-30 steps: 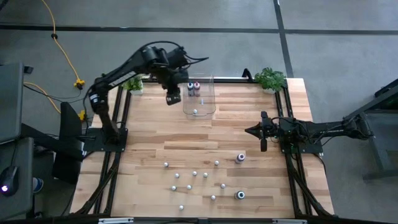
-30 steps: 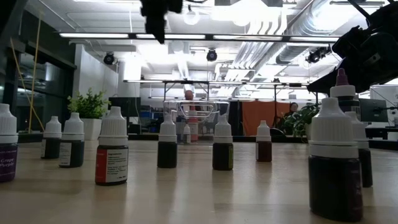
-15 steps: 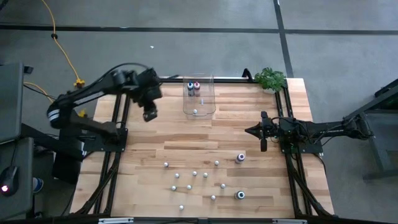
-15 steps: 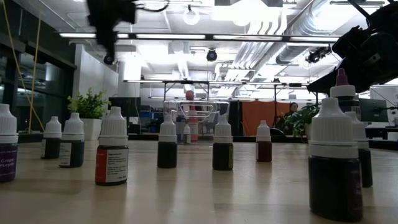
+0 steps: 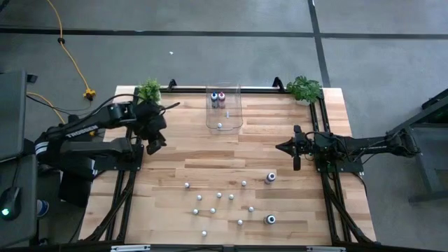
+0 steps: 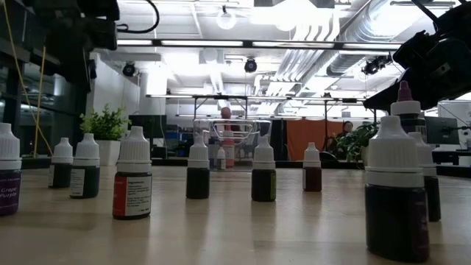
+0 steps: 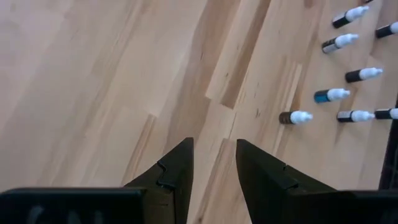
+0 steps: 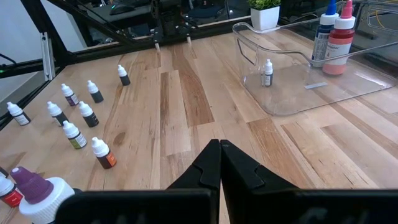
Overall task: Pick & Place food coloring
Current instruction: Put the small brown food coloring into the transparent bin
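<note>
The clear plastic bin (image 5: pixel 224 108) at the middle of the tabletop's far edge already holds three food coloring bottles: a blue-capped one (image 5: pixel 214 96) and a red-capped one (image 5: pixel 222 96) at its far end, and a tiny white-capped bottle (image 5: pixel 220 126) near its open end. Most of the job looks undone: about a dozen tiny bottles (image 5: pixel 219 195) stand scattered toward the near edge, with two larger bottles, one (image 5: pixel 270 178) right of the cluster and one (image 5: pixel 270 220) closer to the near-right corner.

The left gripper (image 5: pixel 152 145) hovers over bare wood by the tabletop's left edge, its fingers (image 7: pixel 177 176) a narrow gap apart with nothing between them. The nearest loose bottles (image 7: pixel 295 117) lie well apart from it, off toward the near edge, so a reach across is probably needed for the next pick.

The right gripper (image 8: pixel 220 163) waits near the right edge, fingers pressed together and empty, with the bin farther off toward the far edge.
</note>
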Tool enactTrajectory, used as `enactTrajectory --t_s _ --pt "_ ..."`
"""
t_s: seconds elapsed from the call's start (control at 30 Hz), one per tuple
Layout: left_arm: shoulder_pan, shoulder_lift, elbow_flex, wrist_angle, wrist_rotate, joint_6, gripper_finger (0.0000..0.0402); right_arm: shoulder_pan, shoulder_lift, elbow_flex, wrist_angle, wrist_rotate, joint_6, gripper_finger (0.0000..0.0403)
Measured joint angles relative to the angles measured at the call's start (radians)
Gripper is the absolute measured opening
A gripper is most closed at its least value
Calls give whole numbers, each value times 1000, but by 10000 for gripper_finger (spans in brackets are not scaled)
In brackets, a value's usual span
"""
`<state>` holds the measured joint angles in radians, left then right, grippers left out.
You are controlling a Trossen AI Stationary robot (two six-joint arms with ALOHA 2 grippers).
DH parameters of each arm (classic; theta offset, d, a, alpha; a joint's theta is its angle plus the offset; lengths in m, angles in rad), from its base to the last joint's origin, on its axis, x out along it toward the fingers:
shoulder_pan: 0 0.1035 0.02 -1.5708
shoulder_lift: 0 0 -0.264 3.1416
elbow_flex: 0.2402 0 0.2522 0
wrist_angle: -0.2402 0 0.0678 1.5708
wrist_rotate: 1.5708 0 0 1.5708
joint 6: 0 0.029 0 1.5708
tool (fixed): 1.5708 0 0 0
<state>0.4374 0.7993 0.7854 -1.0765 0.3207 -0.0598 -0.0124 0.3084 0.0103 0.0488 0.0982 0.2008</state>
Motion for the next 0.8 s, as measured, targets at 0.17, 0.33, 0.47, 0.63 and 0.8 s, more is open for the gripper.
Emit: enactTrajectory --t_s 0.17,0.33,0.47,0.63,0.8 --pt "-95 32 -23 147 11 -2 117 0 0 0 0 0 0 0" --pt "-314 124 -28 293 -50 -61 117 0 0 0 0 0 0 0" --pt "-470 195 -29 314 -160 -110 117 0 0 0 0 0 0 0" --pt "-616 275 -29 337 -200 -189 117 0 0 0 0 0 0 0" --pt "-733 347 -29 394 -200 -188 117 0 0 0 0 0 0 0"
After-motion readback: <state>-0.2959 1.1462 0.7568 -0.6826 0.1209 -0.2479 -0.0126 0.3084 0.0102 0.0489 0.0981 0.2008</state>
